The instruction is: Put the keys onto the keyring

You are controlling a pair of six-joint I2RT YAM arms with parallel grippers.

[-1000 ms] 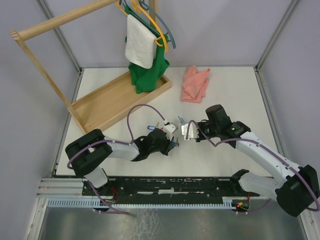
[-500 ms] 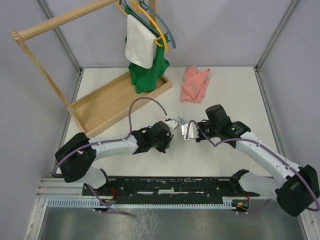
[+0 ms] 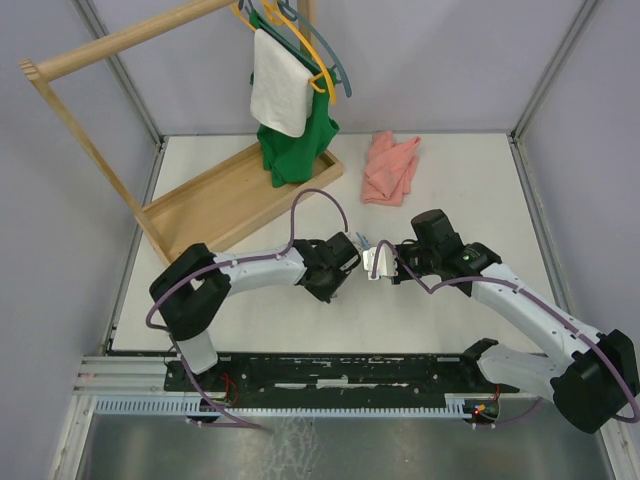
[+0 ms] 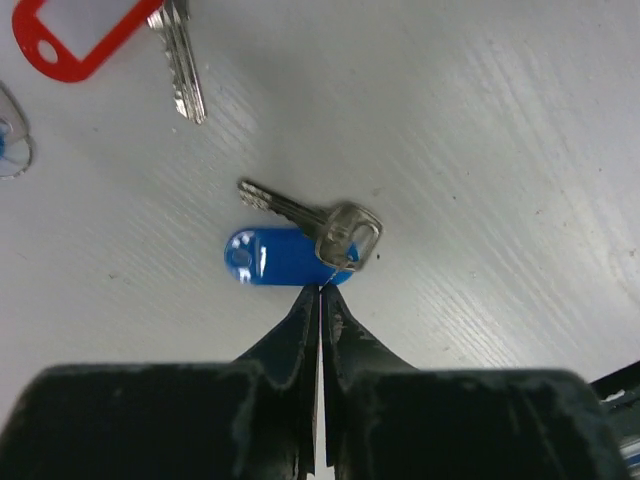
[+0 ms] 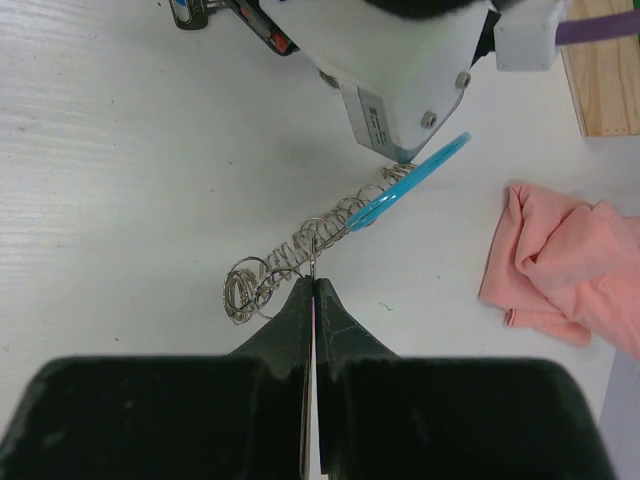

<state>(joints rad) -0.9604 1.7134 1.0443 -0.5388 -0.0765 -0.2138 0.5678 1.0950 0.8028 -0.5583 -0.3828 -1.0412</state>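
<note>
Left gripper (image 4: 320,290) clenched on blue-tagged key (image 4: 345,235), apparently by its thin link. Right gripper (image 5: 313,285) clamped on keyring (image 5: 330,232) coil. Advice: hold coil steady, line key hole with free end, thread slowly.

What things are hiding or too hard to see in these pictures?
Left wrist view: the red tag is cut off by the top edge; whether the left pincer pinches the blue-tagged key is too small to tell.
Right wrist view: the pink cloth is cut off by the right edge.
Top view: the left arm covers those keys, and the keyring is only a speck.
</note>
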